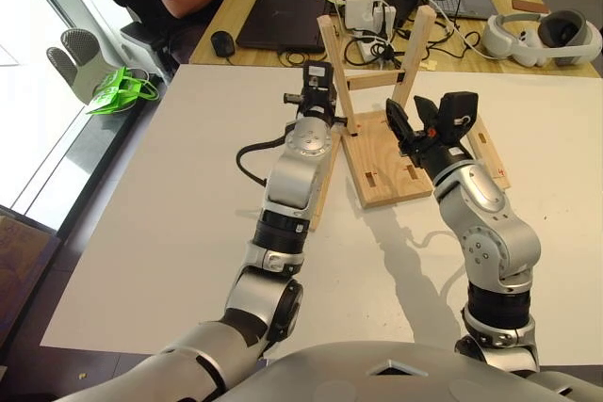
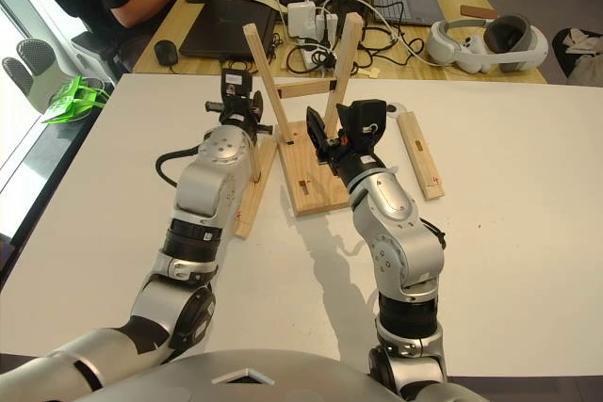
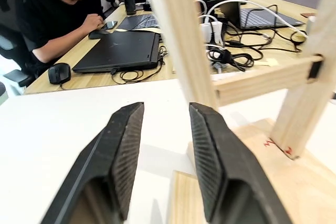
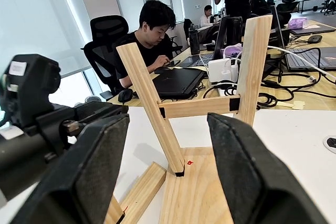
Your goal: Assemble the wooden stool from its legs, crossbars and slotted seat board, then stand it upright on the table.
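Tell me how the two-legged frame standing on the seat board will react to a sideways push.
Probably tips easily: the legs stand tall and splayed, joined by one crossbar. Likely stiff, being solid wood. The seat board lies flat, so it may slide rather than tip.

light: bright daylight | source: window point(image 1: 19, 54) at left | glare: white table point(image 1: 141, 233) washed pale | shadows: soft-edged

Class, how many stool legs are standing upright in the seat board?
2. The left leg stands beside the left gripper; the right leg stands just beyond the right gripper. None seems hidden.
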